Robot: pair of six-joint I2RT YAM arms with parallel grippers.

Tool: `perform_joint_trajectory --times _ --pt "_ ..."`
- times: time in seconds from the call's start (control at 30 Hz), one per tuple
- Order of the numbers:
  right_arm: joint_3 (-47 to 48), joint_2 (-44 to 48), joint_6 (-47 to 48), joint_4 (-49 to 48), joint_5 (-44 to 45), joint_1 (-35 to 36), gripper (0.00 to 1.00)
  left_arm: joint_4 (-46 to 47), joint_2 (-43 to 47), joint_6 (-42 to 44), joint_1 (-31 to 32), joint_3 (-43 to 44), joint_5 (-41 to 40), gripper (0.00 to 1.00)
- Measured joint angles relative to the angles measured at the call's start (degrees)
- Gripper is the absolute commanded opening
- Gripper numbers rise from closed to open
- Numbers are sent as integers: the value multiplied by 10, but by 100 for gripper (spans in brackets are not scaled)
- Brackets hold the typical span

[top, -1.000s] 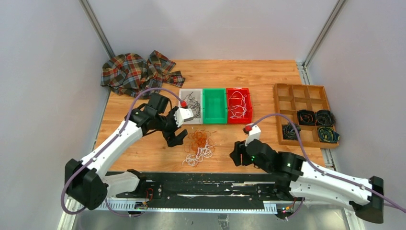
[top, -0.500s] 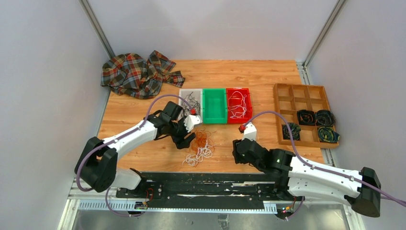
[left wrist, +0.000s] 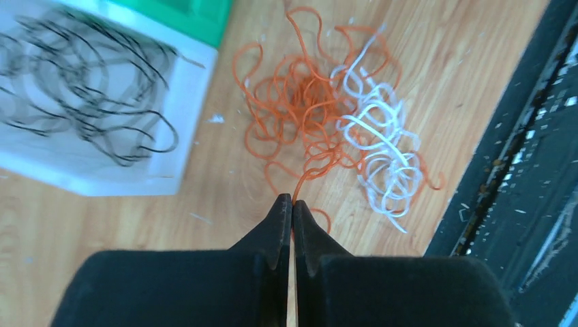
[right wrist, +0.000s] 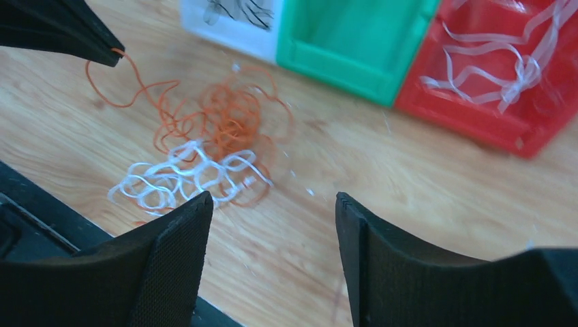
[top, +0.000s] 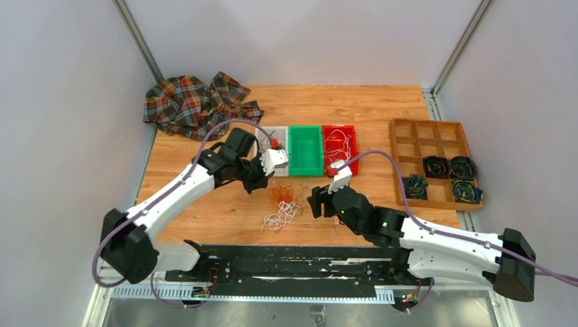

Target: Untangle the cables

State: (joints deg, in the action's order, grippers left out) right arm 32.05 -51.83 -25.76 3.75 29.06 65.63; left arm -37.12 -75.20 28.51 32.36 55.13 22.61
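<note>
Left gripper (left wrist: pixel 292 199), pressed shut, pinches seemingly one orange cable (left wrist: pixel 308 176) — a lift prob. drags the whole orange/white tangle (left wrist: pixel 334 129) w/ it, as the right gripper (right wrist: pixel 271 228), jaws spread, pins nothing.

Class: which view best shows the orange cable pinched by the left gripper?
Left wrist: the shut left gripper pinches the orange cable close up. Right wrist shows it from the side; top view shows only a small tangle.
</note>
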Motion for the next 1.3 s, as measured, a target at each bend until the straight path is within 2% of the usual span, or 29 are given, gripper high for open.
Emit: perform_joint_trajectory --times 0.27,0.53,0.9,1.1,1.3 --pt "107 -143 117 -161 -86 5 68 -121 125 14 0 121 45 1" --pt "176 -219 171 -242 -134 12 67 -202 141 13 0 164 68 1" --pt "172 -235 164 -294 -156 12 63 -245 142 13 0 209 83 1" --pt "166 -233 145 -291 -155 12 62 -249 144 11 0 223 84 1" --pt "105 -170 123 -282 -136 12 62 -251 146 11 0 224 79 0"
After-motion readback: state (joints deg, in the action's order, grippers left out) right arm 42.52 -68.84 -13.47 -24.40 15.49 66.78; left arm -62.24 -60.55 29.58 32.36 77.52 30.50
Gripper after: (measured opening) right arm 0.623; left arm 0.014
